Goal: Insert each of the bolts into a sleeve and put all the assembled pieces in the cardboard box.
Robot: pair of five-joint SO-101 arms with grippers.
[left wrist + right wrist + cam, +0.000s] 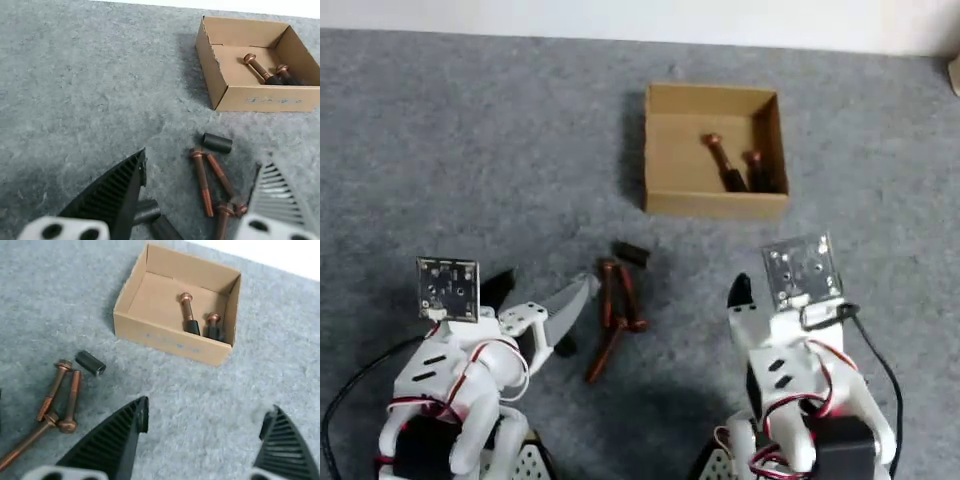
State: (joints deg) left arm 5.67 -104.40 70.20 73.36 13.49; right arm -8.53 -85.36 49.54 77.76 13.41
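Note:
The cardboard box (715, 205) (260, 97) (165, 337) sits at the back and holds two bolts in black sleeves (730, 168) (262, 72) (190, 317). Three loose copper bolts (615, 310) (201, 180) (71, 400) lie crossed on the grey carpet in front of it. One black sleeve (631, 253) (217, 142) (90, 362) lies just behind them. Two more sleeves (147, 210) lie beside the left gripper's black finger. My left gripper (535, 295) (202, 172) is open, raised, with the bolts between its fingers' line. My right gripper (205, 420) is open and holds nothing, to the right of the bolts.
Grey carpet covers the table. A white wall edge runs along the back. Open carpet stretches to the left of the box and between the right gripper and the box.

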